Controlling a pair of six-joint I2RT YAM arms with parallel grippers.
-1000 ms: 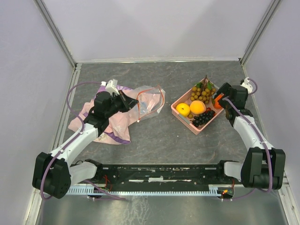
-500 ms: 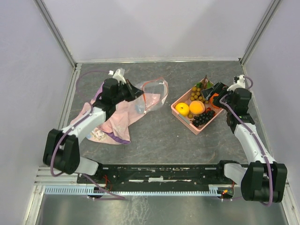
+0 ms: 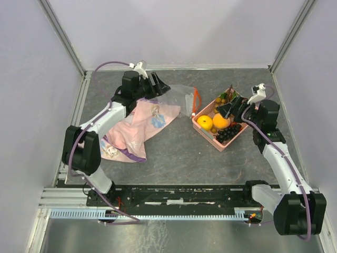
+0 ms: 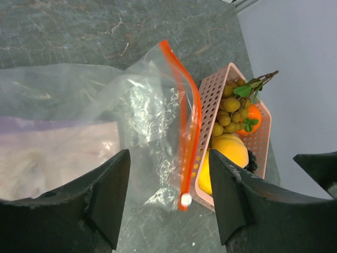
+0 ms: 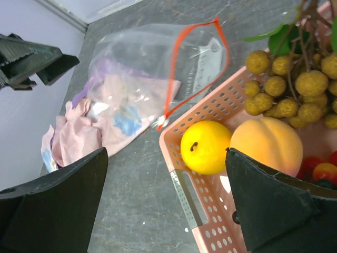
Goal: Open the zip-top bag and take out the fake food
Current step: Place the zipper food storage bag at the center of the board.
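My left claw [image 4: 168,158] is spread wide, gripping nothing. The zip-top bag [image 4: 142,105] lies just ahead of its tips, mouth gaping, and looks emptied to me. Right claw [image 5: 164,155] is wide too, with the fake food [image 5: 266,145] parked in the basket [image 5: 202,211] right under it.

no readable text anywhere, faint printed panel on the zip-top bag [image 5: 206,59], too blurred to read

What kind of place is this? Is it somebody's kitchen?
Not a kitchen, more likely a robot testing booth. Plain lilac walls box in a grey stone-look table, two white robot arms are bolted to its near edge, and the fruit in the pink perforated plastic basket looks like toys.
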